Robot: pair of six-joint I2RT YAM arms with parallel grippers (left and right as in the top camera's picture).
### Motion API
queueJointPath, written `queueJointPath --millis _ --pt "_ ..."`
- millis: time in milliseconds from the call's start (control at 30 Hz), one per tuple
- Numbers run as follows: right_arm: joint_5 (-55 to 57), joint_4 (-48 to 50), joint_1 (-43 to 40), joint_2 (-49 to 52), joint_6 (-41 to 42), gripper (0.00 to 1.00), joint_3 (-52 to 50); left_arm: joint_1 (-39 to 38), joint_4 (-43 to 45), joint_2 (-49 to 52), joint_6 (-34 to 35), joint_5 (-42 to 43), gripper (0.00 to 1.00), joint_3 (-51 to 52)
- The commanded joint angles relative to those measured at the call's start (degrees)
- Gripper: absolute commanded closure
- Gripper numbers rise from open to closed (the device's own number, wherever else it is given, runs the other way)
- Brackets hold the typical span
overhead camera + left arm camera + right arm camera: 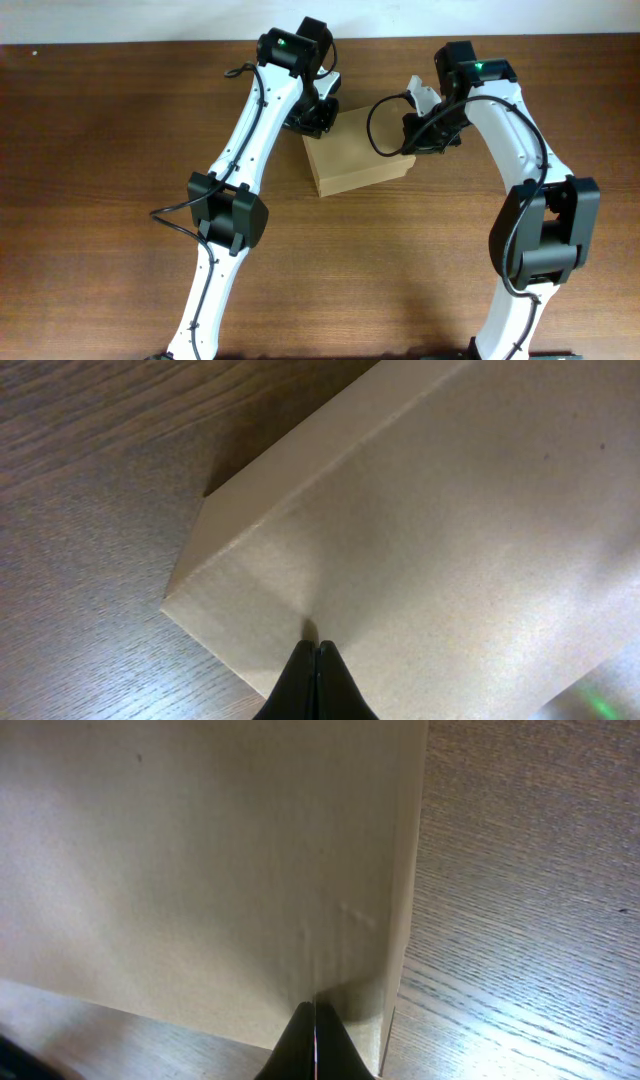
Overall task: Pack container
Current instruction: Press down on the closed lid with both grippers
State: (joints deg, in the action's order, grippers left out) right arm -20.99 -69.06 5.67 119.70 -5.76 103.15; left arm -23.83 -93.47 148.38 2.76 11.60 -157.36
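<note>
Container [358, 150]: sat on the table [120, 200], far centre, between the two arms; lid flap down, top face flat and plain.
Left fingers [303, 685]: pressed together, holding nothing; tips touched the container's top near the corner nearest the left arm.
Right fingers [300, 1045]: likewise closed tight and empty; tips met the top face just inside the edge nearest the right arm.
Step, as judged: probably pressing the lid down to seat it; tuck tabs not visible.
Risk of sliding: could have skated or turned on the smooth wood under an uneven push from one side.
Risk of denting: could have creased under such narrow tips; faint marks showed near the right tips.
Risk of springing open: could have popped up once released, if not fully tucked.
Risk of slipping off: sat so close to the edge on the right that the tips could have dropped over the side and pried at the seam.
</note>
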Motion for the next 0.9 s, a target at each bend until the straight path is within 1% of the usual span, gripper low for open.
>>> queueJointPath --millis 0,167,300,500,700,867 --pt "1.92 1.73 0.68 4.07 0.22 0.96 -1.57 -0.07 0.22 -1.7 -0.46 -0.96 0.98 -0.07" --pt "1.51 1.75 0.7 2.19 0.22 0.96 -0.72 -0.02 0.74 -1.46 -0.37 -0.94 0.98 -0.07" --pt "1.51 1.31 0.7 1.73 0.22 0.96 0.2 -0.37 -0.11 -1.33 1.01 -1.05 0.98 -0.11" --pt "1.53 0.48 0.68 1.68 0.0 0.96 0.5 -1.9 -0.31 -3.13 1.07 -6.54 0.98 -0.48" --pt "1.55 0.15 0.68 1.22 0.0 0.96 1.11 -2.45 -3.21 -6.03 2.58 -6.49 0.98 -0.46" --pt "1.6 -0.17 0.68 1.16 -0.02 0.96 1.11 -4.09 -3.21 -6.12 3.43 -5.27 0.99 -0.39"
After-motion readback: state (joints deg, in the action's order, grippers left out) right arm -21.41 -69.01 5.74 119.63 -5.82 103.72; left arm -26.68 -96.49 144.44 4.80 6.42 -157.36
